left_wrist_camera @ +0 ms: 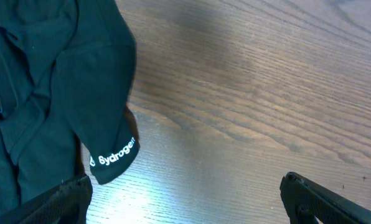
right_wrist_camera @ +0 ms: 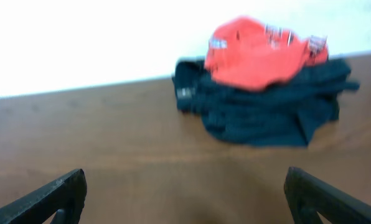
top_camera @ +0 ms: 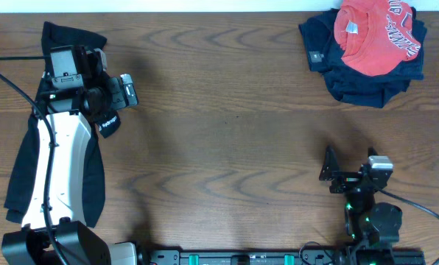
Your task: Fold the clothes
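Two open grippers and two heaps of clothes

Overhead view: a coral-red T-shirt [top_camera: 374, 40] with white and dark lettering lies crumpled on top of a dark navy garment [top_camera: 367, 85] at the far right corner of the wooden table [top_camera: 227, 110]. A black garment [top_camera: 72, 37] stretches along the left side, partly under the left arm. Left wrist view: the left gripper [left_wrist_camera: 185, 196] has its fingers spread wide apart and holds nothing; a black sleeve with a white-lettered cuff [left_wrist_camera: 114, 152] lies near one finger. Right wrist view: the right gripper [right_wrist_camera: 185, 199], near the table's front edge, likewise stands wide apart and empty, facing the pile from well apart.
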### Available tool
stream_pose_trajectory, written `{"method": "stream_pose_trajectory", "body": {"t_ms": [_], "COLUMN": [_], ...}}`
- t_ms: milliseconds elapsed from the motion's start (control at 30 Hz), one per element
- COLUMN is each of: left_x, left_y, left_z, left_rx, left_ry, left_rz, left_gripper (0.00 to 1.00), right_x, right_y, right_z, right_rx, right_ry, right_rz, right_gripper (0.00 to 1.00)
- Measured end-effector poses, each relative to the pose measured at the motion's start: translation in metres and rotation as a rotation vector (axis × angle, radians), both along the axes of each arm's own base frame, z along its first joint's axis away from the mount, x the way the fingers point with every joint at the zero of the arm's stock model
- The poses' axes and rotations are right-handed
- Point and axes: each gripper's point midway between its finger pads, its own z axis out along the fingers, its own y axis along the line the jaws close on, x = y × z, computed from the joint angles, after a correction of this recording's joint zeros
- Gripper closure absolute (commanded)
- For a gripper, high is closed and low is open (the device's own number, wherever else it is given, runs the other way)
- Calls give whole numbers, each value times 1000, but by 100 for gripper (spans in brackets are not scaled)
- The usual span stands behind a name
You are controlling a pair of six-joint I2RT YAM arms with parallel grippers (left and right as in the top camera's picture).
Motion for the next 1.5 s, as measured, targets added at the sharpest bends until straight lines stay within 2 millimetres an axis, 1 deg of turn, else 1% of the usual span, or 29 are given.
{"method": "stream_pose_trajectory", "body": {"t_ms": [67, 1100, 1200, 1267, 1333, 1433, 1500], "left_x": [0, 0, -2, -5, -9, -18, -27], "left_y": [0, 0, 0, 0, 1, 0, -1], "left_z": [0, 0, 2, 13, 32, 69, 89], "left_rx": [0, 0, 1, 10, 27, 61, 79], "left_ry": [-1, 0, -2, -28, -81, -198, -283], "left_rz": [0, 0, 0, 2, 1, -6, -7], "left_gripper": [2, 2, 2, 2, 2, 2, 2], "right_x": [-1, -1, -1, -1, -1, -1, -1], "right_y": [0, 0, 0, 0, 0, 0, 0], "right_z": [3, 1, 1, 1, 1, 1, 1], "right_rx": [0, 0, 0, 0, 0, 0, 0], "right_ry": [-12, -6, -6, -6, -6, -6, -6], "right_rz": [-1, -2, -2, -2, -2, -2, -2], "right_gripper": [1, 1, 1, 1, 1, 1, 1]}}
